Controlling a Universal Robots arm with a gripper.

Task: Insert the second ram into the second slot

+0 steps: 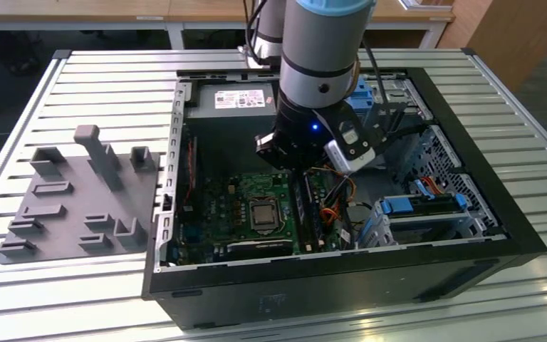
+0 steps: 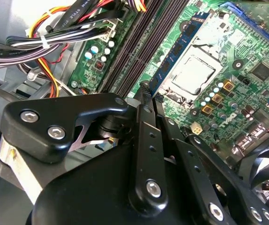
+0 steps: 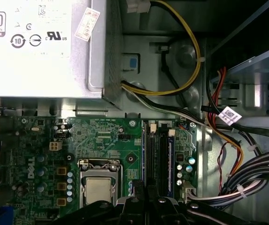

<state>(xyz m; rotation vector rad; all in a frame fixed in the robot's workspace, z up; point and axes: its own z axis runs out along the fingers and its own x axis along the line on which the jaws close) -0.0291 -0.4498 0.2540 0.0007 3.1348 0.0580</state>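
- Jaws of your gripper (image 2: 146,96) stand narrow in the second wrist view, pinched on the near end of the second ram (image 2: 176,54).
- From the tips you see that blue stick run away lengthwise, dark chips along its face, lined up with the dark memory slots (image 2: 141,42).
- As that view shows it, the stick sits between those slots and the processor socket (image 2: 193,75). You cannot tell whether its lower edge is in a slot or above one.
- Under all this lies the green motherboard (image 3: 101,136). In the first wrist view it carries the socket on one side of the slots and a row of small capacitors (image 3: 179,171) on the other.
- Past the board's edge, the grey power supply (image 3: 35,47) sits against the case wall, and a bundle of grey wires (image 3: 261,171) runs along the side beyond the capacitors.
- In the exterior view your arm (image 1: 321,64) reaches down into the open computer case (image 1: 350,292). The gripper is near the middle of the case, over the end of the slots nearest the power supply.
- You see a blue-fronted drive cage (image 1: 421,206) by the case's edge on the exterior view's right, toward the near corner.
- Outside the case, just beside its edge on the exterior view's left, a grey fixture tray (image 1: 74,192) with upright pegs rests on the slatted metal table (image 1: 93,78).
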